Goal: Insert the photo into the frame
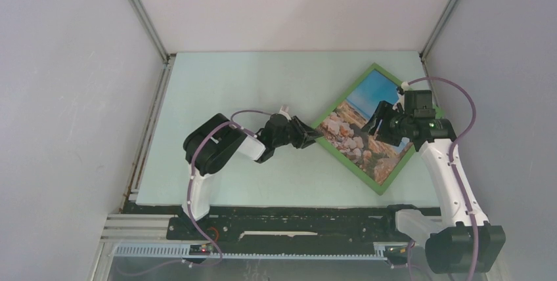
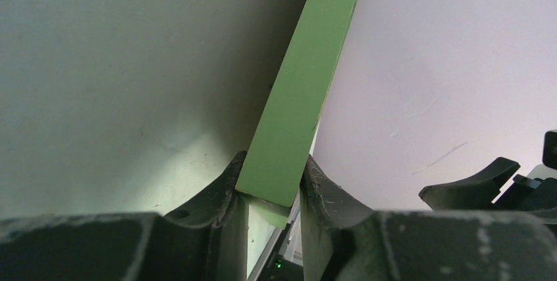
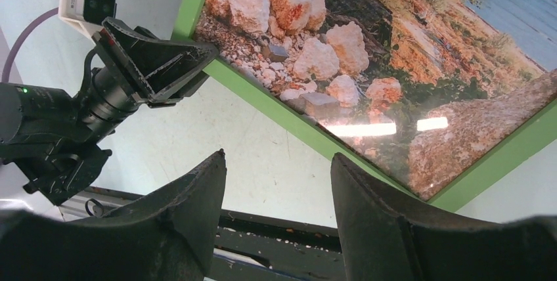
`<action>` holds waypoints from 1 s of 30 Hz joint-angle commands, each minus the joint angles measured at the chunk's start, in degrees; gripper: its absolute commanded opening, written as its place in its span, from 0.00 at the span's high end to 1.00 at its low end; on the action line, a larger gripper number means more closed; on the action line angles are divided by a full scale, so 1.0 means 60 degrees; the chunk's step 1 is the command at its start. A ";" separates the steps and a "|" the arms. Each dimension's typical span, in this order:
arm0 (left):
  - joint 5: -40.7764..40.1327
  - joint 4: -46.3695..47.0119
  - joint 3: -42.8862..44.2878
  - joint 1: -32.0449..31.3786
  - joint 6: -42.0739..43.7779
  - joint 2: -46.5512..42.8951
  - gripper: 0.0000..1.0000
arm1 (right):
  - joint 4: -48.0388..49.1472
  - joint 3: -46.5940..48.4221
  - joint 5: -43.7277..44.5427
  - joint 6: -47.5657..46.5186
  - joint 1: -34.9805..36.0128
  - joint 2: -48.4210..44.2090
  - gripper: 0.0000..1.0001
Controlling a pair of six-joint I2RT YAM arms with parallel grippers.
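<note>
The photo [image 1: 358,120] lay inside the frame [image 1: 345,159], beach picture face up, turned like a diamond on the right part of the table [image 1: 230,84]. The left gripper [image 1: 314,135] was closed on the rail at the frame's left corner, 1 finger on each side. The right gripper [image 3: 276,169] hung above the photo's rocks with its 2 fingers apart, holding nothing.
</note>
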 commanded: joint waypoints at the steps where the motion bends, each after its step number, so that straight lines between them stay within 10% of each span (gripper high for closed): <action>1: -0.0416 -0.1153 -0.0428 0.0299 0.0921 0.0181 0.65 | -0.0031 -0.0017 -0.0074 -0.0053 -0.0049 -0.0246 0.33; 7: -0.0625 -0.1667 -0.0590 0.0356 0.0843 -0.0139 0.59 | -0.0081 -0.0063 -0.0035 -0.0070 -0.0049 -0.0286 0.33; 16: -0.1287 -0.4722 -0.0487 0.0355 0.1640 -0.1400 0.19 | -0.0137 -0.0048 -0.0062 -0.0027 -0.0048 -0.0429 0.33; 30: -0.6628 -1.1412 -0.0146 0.0000 0.4615 -0.9020 0.04 | -0.1370 0.1157 0.1743 0.0189 0.2164 -0.2210 0.26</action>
